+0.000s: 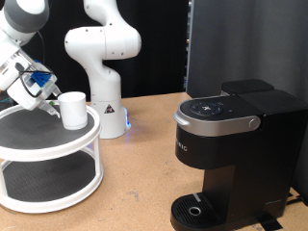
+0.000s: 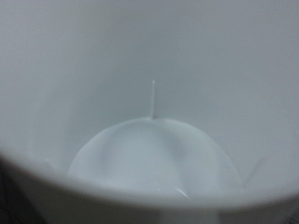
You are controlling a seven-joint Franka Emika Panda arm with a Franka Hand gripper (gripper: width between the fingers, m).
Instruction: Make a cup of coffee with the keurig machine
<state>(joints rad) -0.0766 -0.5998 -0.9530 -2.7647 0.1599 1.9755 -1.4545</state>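
The cup (image 1: 72, 109), a small white mug, stands upright on the top tier of a round white stand (image 1: 38, 144) at the exterior view's left. My gripper (image 1: 50, 98) is right against the cup's left side, at rim height. The wrist view is filled by the cup's white inside (image 2: 149, 159), very close; no fingers show there. The keurig machine (image 1: 236, 144), black with a silver-rimmed button panel, stands at the exterior view's right with its lid down. Its round drip tray (image 1: 197, 207) holds nothing.
A second white robot arm (image 1: 104, 58) stands on the wooden table behind the stand. A tall black panel (image 1: 245, 43) rises behind the machine. The stand's lower tier (image 1: 43, 183) shows nothing on it.
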